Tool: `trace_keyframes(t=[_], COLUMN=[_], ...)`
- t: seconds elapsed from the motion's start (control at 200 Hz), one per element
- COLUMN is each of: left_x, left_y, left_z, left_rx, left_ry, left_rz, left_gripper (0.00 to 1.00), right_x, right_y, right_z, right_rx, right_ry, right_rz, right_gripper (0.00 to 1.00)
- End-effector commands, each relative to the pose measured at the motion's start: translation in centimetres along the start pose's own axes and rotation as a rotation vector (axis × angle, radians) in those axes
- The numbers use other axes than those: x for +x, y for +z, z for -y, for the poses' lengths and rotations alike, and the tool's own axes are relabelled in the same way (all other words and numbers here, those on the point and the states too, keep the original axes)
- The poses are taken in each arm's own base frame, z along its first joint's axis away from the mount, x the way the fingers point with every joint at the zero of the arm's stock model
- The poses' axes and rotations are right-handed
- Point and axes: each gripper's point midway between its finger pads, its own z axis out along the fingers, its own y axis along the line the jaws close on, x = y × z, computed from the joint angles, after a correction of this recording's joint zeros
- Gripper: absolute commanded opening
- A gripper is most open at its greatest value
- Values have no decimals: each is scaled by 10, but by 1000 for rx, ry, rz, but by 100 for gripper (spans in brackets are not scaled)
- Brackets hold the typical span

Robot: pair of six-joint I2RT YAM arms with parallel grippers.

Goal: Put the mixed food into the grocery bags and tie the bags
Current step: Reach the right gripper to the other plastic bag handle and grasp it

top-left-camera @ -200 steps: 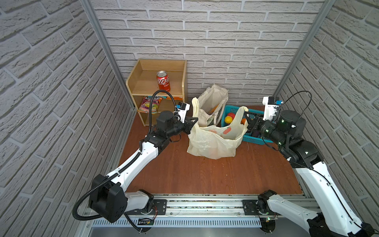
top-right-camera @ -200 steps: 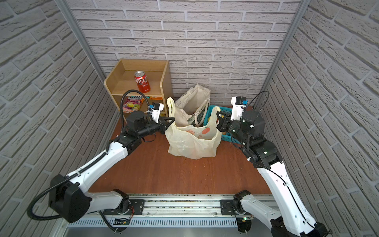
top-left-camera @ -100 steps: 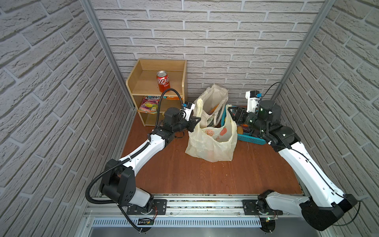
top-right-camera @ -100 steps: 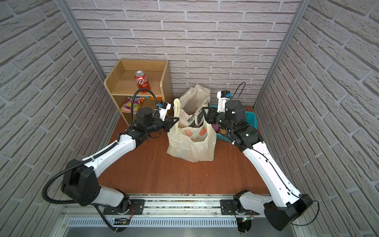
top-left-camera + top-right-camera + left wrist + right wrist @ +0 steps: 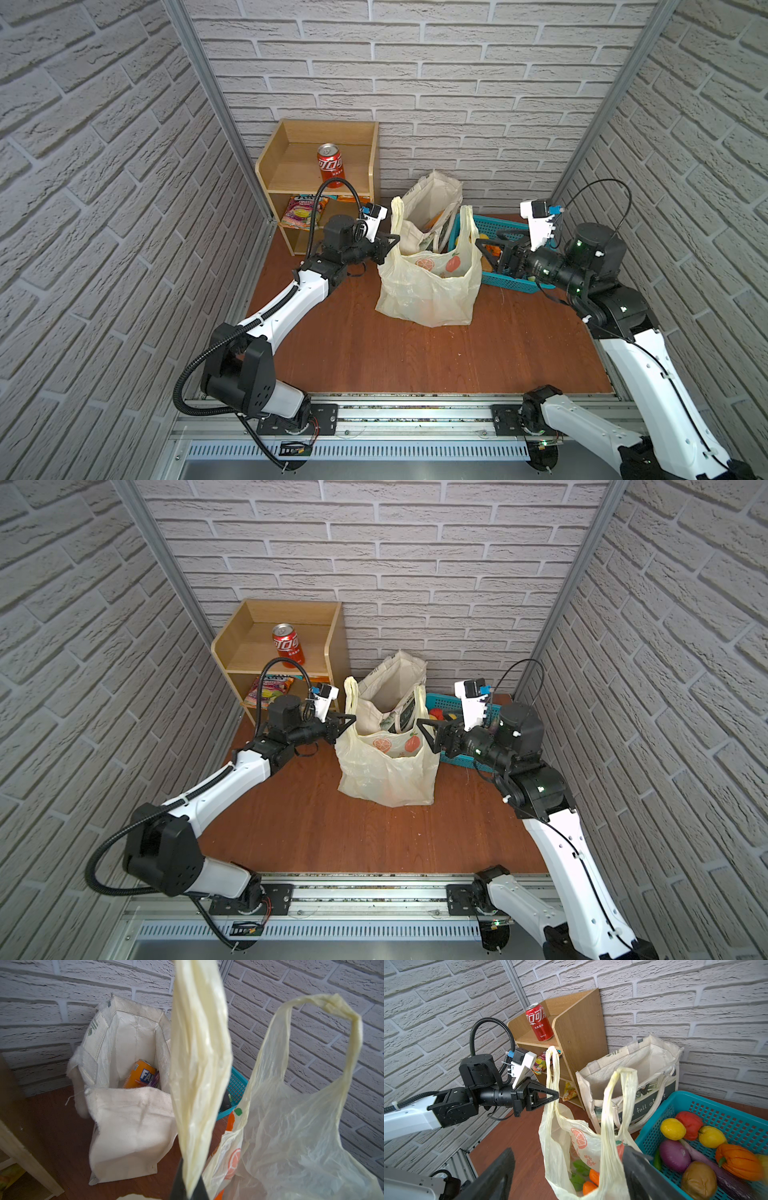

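The left gripper (image 5: 390,240) pinches the left handle (image 5: 552,1068) of the pale-yellow plastic bag (image 5: 428,291). The right gripper (image 5: 484,255) gapes wide at the right handle (image 5: 618,1095). The bag sits mid-floor holding toy carrots (image 5: 593,1176). The orange soda can (image 5: 140,1074) lies in the canvas tote (image 5: 432,199) on its far side.

Canvas tote (image 5: 432,195): cream, with a dark lettered band; stands upright and open at the back edge of the tabletop. Inside it, an orange soda can (image 5: 139,1075) leans tilted, with a shiny purple snack packet (image 5: 154,1082) just beside it. Plastic bag (image 5: 428,291): thin, translucent, pale yellow, printed with orange fruit; stands open just in front of the tote, both handle loops upright. Toy carrots (image 5: 589,1187), orange with green tops, lie at its bottom.
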Motion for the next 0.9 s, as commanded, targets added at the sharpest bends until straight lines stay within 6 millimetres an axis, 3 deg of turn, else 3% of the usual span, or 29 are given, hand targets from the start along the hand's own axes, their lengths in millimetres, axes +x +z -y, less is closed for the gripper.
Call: trace_keyframes(t=[0.0, 0.295, 0.57, 0.895], left_x=[-23, -24, -21, -22], left_y=[-9, -12, -9, -6], left_z=[9, 11, 17, 20], left_rx=[36, 74, 122, 149], left_ry=[57, 57, 45, 33], left_rz=[49, 47, 34, 28], left_gripper=[0, 0, 0, 0], right_x=[12, 46, 64, 69], right_y=[3, 24, 56, 89], right_z=[16, 67, 85, 84], right_rx=[29, 72, 5, -138], right_ry=[5, 118, 140, 186], right_rz=[-4, -36, -84, -161], right_gripper=[83, 83, 84, 84])
